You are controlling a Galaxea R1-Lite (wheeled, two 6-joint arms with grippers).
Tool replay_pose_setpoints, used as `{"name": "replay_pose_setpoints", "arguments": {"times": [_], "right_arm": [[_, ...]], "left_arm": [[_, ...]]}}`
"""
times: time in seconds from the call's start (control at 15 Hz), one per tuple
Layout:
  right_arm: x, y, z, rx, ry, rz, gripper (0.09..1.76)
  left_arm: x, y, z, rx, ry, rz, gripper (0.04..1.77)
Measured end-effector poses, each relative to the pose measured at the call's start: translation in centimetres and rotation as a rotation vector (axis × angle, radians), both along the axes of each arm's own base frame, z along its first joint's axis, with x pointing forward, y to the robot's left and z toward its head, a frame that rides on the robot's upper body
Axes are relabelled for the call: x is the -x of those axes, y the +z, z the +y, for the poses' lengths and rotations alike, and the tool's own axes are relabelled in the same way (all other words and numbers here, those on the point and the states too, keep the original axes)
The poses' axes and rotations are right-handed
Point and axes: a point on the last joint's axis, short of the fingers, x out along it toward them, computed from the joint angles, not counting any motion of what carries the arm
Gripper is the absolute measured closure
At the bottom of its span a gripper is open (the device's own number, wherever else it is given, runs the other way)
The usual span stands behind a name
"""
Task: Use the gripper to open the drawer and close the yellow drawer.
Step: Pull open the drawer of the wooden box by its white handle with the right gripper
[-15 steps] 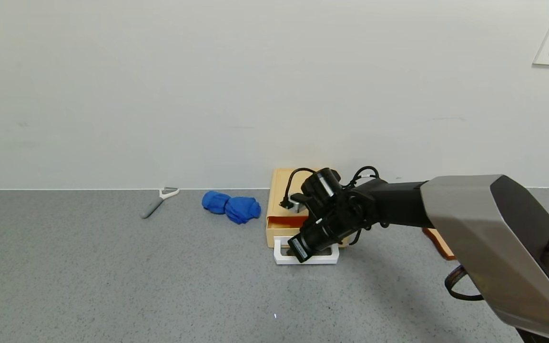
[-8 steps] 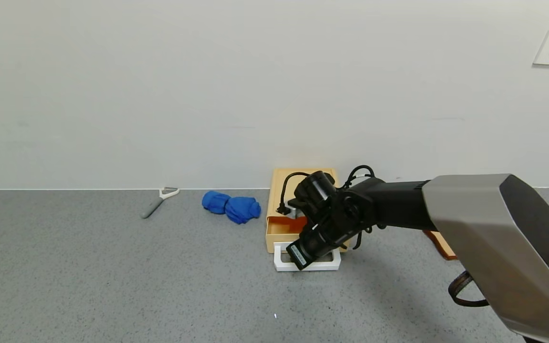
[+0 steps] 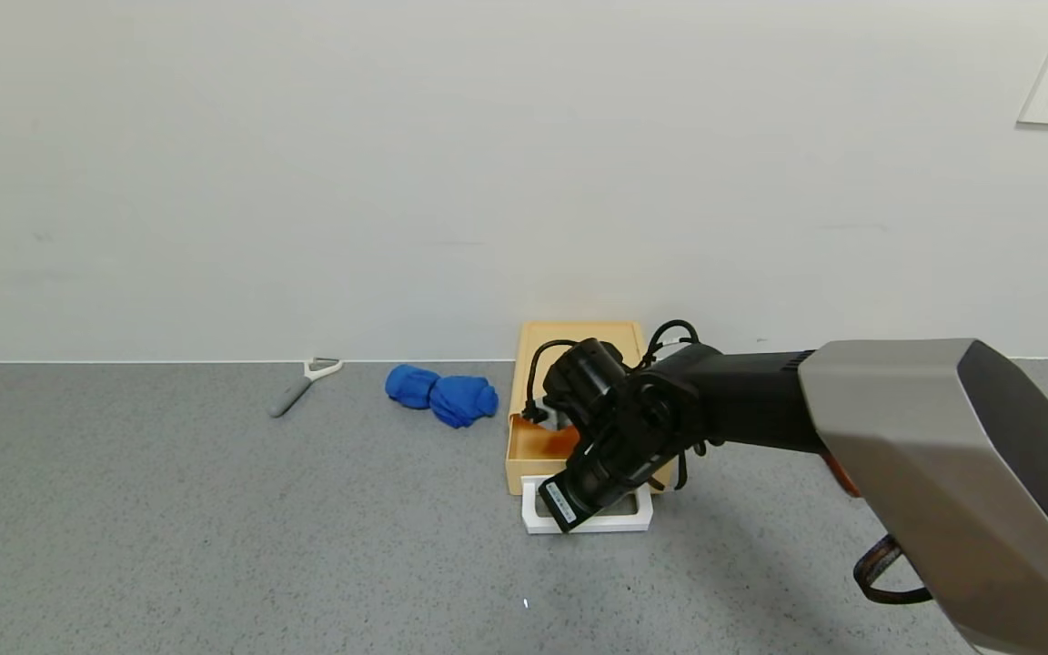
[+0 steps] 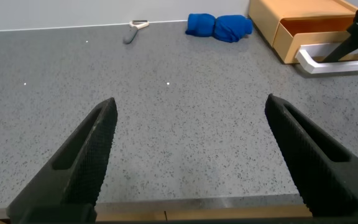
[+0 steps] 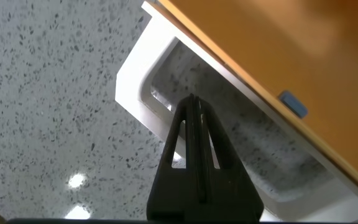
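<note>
I see my right claw [image 5: 191,124] pressed together, hooked inside the white handle [image 3: 535,509] of the drawer [image 3: 533,446], which sits part open by the wall on the tabletop [image 3: 215,546]. My left claw [image 4: 191,149] hovers spread, well apart.

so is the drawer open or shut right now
Partly open. The drawer sticks out of its case toward the robot, its inside showing, with the right gripper hooked inside the white handle, jaws shut together.
</note>
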Motion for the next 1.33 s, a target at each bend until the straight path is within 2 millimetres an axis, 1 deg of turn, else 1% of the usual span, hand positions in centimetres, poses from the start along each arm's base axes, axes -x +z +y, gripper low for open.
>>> {"name": "replay_pose_setpoints", "arguments": {"times": [0.47, 0.73, 1.33], "right_arm": [[1.8, 0.4, 0.1, 0.080, -0.030, 0.075, 1.73], [2.9, 0.7, 0.5, 0.089, -0.050, 0.116, 1.73], [4.5, 1.3, 0.9, 0.114, -0.096, 0.178, 1.73]], "left_arm": [[0.0, 0.0, 0.0, 0.000, 0.000, 0.000, 0.09], [0.0, 0.0, 0.0, 0.000, 0.000, 0.000, 0.09], [0.0, 0.0, 0.0, 0.000, 0.000, 0.000, 0.09]]}}
